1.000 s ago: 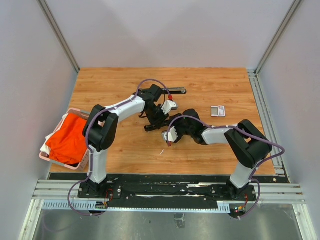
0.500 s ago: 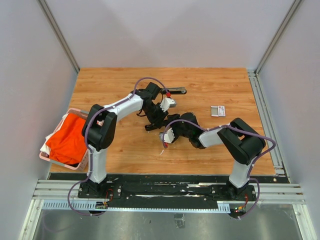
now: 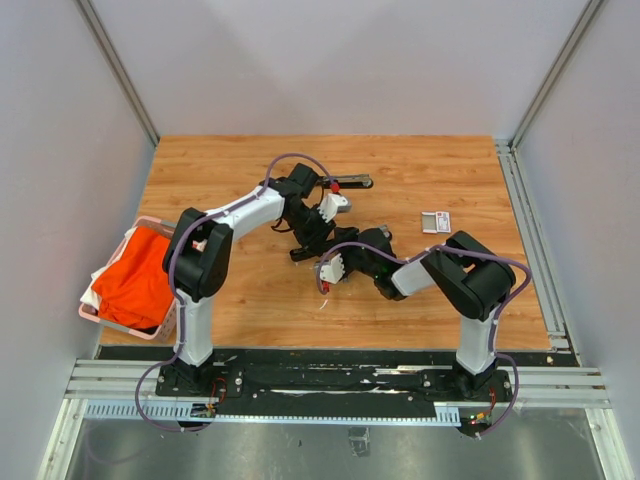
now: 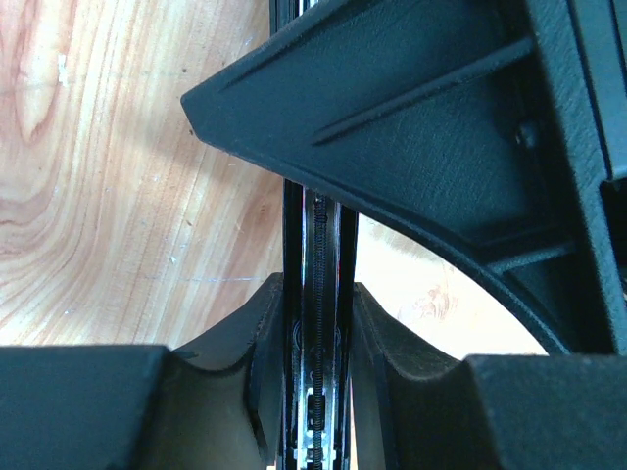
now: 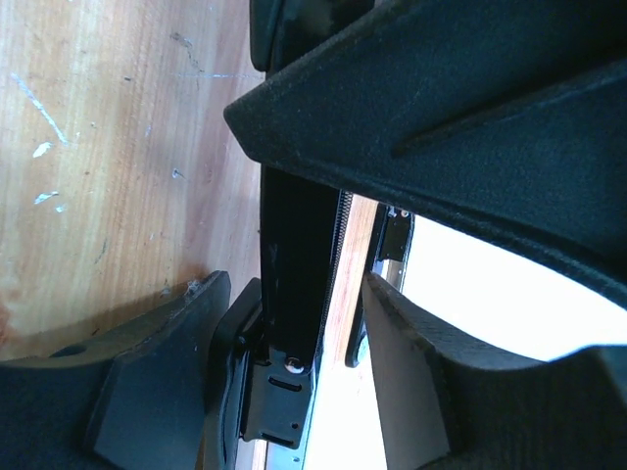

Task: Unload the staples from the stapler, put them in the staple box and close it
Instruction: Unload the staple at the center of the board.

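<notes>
The black stapler (image 3: 348, 183) lies in two long pieces at mid-table, one behind the other. My left gripper (image 3: 315, 232) is shut on the stapler's thin lower rail (image 4: 318, 245), where a spring and metal channel show between the pads. My right gripper (image 3: 325, 268) stands open around the rail's near end (image 5: 294, 225). One of its fingers (image 5: 196, 323) is against the rail and a strip of wood shows before the other. A tiny pale sliver (image 3: 323, 302), possibly staples, lies on the wood just in front of my right gripper. Whether staples sit inside the channel is hidden.
A pink basket (image 3: 95, 318) with orange cloth (image 3: 135, 275) hangs off the table's left edge. A small white-and-red box (image 3: 436, 222) lies to the right. Metal frame rails (image 3: 525, 210) run along the right side, and grey walls close in the back and sides.
My right gripper has slid a little away from me onto the stapler's near end, and its jaws have narrowed. The left gripper has kept its grip, shifting only slightly.
</notes>
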Controlling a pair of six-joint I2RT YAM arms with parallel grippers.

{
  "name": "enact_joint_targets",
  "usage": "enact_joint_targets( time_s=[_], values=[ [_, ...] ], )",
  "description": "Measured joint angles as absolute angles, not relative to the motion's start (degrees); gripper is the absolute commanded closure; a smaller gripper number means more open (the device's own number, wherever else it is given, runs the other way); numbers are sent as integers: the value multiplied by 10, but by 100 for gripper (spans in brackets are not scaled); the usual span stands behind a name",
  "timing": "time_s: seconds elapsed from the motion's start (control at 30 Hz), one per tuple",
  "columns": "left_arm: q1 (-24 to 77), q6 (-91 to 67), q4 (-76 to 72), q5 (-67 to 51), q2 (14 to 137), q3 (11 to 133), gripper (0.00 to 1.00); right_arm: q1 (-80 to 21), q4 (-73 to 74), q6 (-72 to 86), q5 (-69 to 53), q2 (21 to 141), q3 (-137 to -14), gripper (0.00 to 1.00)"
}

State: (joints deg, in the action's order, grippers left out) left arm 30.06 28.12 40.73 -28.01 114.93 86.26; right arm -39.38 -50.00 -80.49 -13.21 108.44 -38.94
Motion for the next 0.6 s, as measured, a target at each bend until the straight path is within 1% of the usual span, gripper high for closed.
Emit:
enact_joint_targets(
  time_s=[0.1, 0.2, 0.43, 0.53, 0.6],
  values=[
    [300, 280, 407, -283, 1150, 863, 96, -394, -517, -796, -128, 1094, -390, 44],
    [298, 280, 407, -284, 1150, 863, 96, -394, -527, -787, -123, 1103, -395, 48],
    [296, 278, 408, -287, 1154, 866, 95, -394, -532, -766, -122, 1113, -397, 65],
    [294, 275, 407, -290, 1156, 866, 92, -394, -533, -761, -122, 1113, -398, 72],
    [293, 274, 407, -292, 1157, 866, 88, -394, -533, -760, -122, 1113, -398, 77]
  ],
)
